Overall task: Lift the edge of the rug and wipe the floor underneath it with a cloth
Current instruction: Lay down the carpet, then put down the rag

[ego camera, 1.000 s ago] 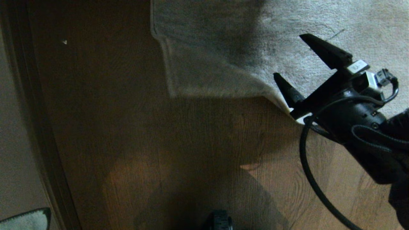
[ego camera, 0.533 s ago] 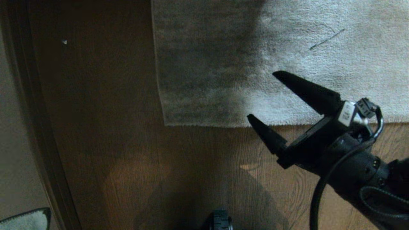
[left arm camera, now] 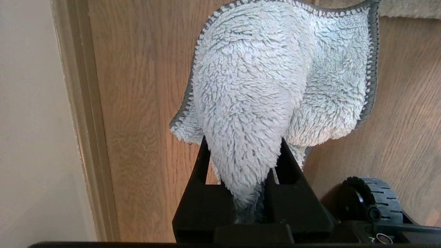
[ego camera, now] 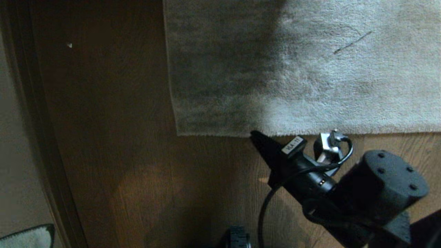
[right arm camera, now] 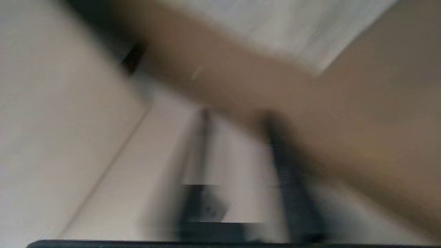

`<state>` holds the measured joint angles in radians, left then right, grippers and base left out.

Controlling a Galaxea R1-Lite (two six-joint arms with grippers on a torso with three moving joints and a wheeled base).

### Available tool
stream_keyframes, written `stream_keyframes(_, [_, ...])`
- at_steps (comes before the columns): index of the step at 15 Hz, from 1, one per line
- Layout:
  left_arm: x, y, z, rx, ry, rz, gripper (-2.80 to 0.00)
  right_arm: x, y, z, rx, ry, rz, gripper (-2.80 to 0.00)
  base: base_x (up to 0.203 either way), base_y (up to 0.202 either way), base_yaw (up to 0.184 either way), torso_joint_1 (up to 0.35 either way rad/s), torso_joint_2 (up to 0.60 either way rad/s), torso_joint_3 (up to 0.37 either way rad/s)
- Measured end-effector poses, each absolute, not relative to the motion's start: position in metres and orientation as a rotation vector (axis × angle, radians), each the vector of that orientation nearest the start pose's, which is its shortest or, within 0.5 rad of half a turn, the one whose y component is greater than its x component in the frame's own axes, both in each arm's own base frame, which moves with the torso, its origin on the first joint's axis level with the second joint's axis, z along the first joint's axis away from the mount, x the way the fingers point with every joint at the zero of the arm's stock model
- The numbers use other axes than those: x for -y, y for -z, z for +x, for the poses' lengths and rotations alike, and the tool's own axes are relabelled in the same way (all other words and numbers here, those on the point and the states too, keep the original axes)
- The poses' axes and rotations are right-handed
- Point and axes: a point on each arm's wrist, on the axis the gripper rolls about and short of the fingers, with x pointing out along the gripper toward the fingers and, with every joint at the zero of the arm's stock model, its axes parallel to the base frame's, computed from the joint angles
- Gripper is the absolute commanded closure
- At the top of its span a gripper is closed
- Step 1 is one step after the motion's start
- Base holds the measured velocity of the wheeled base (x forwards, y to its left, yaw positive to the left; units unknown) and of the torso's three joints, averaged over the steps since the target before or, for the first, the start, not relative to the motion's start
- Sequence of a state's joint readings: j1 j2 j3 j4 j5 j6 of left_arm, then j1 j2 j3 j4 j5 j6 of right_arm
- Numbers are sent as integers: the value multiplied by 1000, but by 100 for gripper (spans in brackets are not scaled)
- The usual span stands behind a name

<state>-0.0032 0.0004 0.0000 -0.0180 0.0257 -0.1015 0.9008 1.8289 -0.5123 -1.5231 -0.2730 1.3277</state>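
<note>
- On the far left a pale wall (ego camera: 17,137) meets a dark baseboard (ego camera: 51,155) that runs along the wood.
- In the low left corner of the head view a bit of the cloth (ego camera: 31,237) peeks in.
- The left gripper (left arm camera: 241,162) hangs there by the wall. Its two black fingers (left arm camera: 201,165) pinch the fluffy pale cloth tight, and the cloth droops over the brown floor (ego camera: 120,137).
- A tiny pale speck (ego camera: 69,45) sits on the floor, well left of the rug.
- The big grey rug (ego camera: 344,86) lies flat. The rug edge (ego camera: 310,132) is a straight line, with a square corner at its left end.
- The right gripper (ego camera: 256,136) points at the rug edge, just beside it. Its fingers are almost closed and hold nothing.
- A small black wheel (ego camera: 237,239) shows at the bottom.
</note>
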Motion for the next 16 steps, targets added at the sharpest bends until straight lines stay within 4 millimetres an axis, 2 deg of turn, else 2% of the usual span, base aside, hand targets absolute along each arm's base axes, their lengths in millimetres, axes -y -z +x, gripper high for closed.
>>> stream_keyframes(3, [-1,-77,-23,19,-21,-102,0,-241,-141,223,-197,-527,1354,0,0,0,0,0,0,0])
stream_keyframes(7, [-1,-77,-23,18,-21,-102,0,-253,-116,261,-156,-443,1335,0,0,0,0,0,0,0])
stream_keyframes(11, [-1,-77,-23,19,-22,-102,0,-254,-99,286,-133,-394,1322,0,0,0,0,0,0,0])
stream_keyframes(16, [-1,-77,-23,19,-21,-102,0,-253,-79,301,-121,-327,1282,0,0,0,0,0,0,0])
